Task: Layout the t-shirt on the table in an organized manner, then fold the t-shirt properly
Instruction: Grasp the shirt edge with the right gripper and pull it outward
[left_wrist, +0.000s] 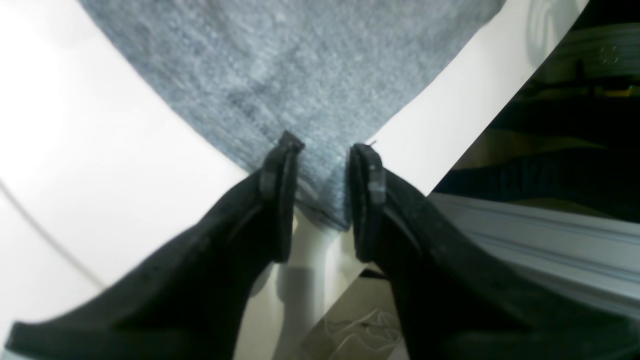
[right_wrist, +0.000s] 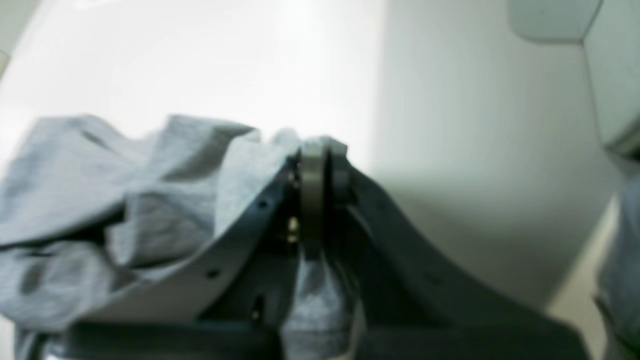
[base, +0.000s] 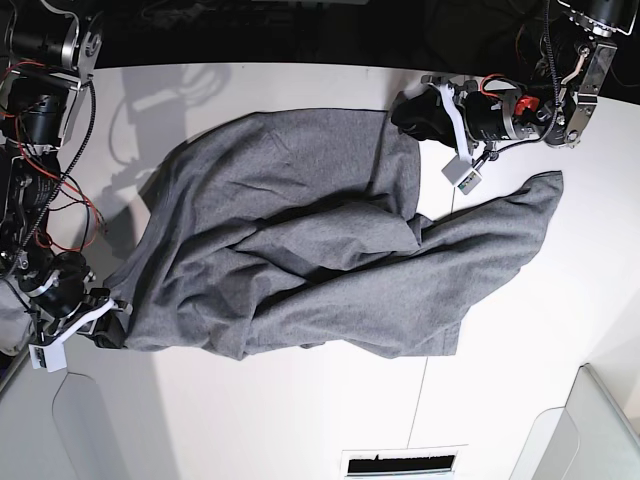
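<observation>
Much of t-shirt (base: 300, 260) rumpled, folded over; right gripper (right_wrist: 320, 165) clamped on edge; left gripper (left_wrist: 325, 165) apart.

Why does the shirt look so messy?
The t-shirt lies crooked and rumpled on the table, with thick folds bunched across its middle and one end trailing toward the far side. The right tool pinches one corner; the left tool straddles another.

Light grey bin (base: 585, 435) with rounded corners at one corner, dark slotted vent (base: 402, 462) nearby
</observation>
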